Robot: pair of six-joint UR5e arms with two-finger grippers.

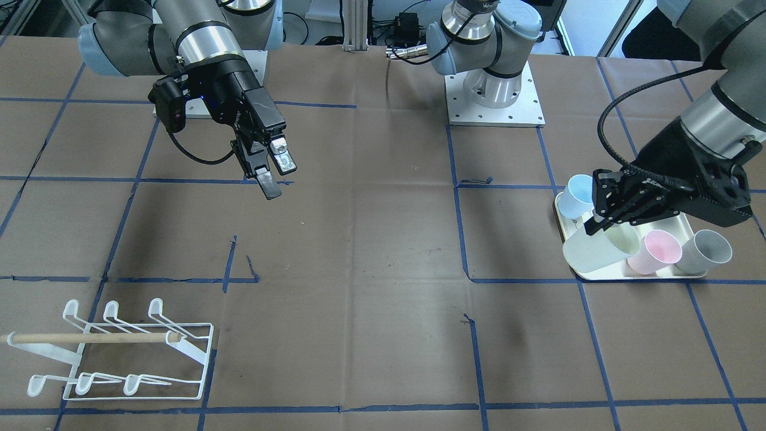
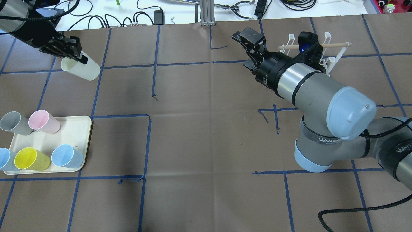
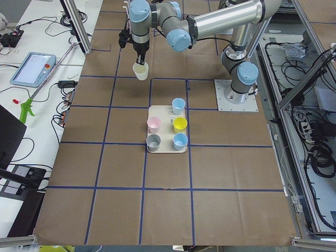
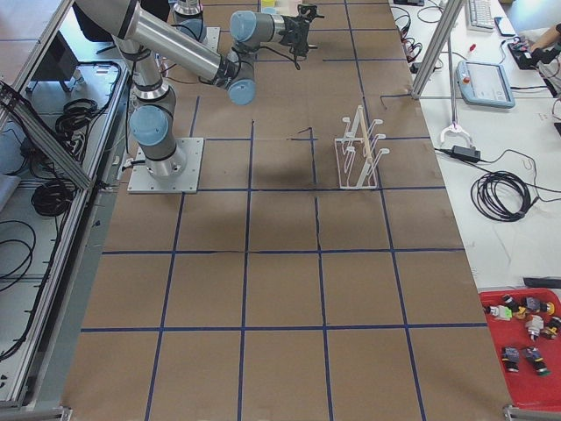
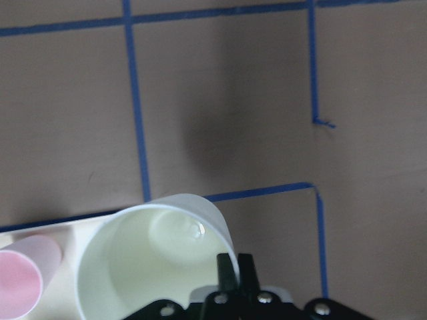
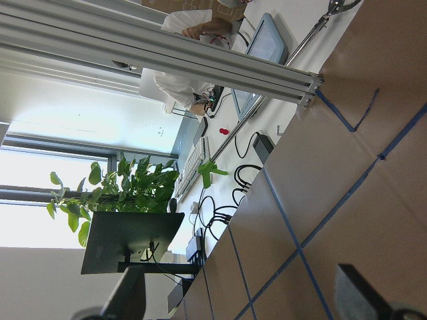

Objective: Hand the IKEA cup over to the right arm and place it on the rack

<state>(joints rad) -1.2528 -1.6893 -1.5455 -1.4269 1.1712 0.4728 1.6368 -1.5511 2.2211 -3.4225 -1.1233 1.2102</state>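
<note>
A pale cream IKEA cup (image 2: 84,69) hangs tilted in the air at the table's left side, past the tray. My left gripper (image 2: 80,59) is shut on its rim, one finger inside and one outside. The left wrist view shows the cup (image 5: 143,257) from above with the fingertips (image 5: 228,267) pinching its wall. My right gripper (image 1: 278,176) hovers open and holds nothing near mid-table. The white wire rack (image 1: 119,350) with a wooden handle stands at the table's right far corner, partly hidden behind the right arm (image 2: 309,87) in the overhead view.
A cream tray (image 2: 69,127) near the left front carries grey, pink, yellow and two blue cups. Blue tape lines grid the brown table cover. Cables and a tablet lie beyond the far edge. A person sits at a desk in the right wrist view.
</note>
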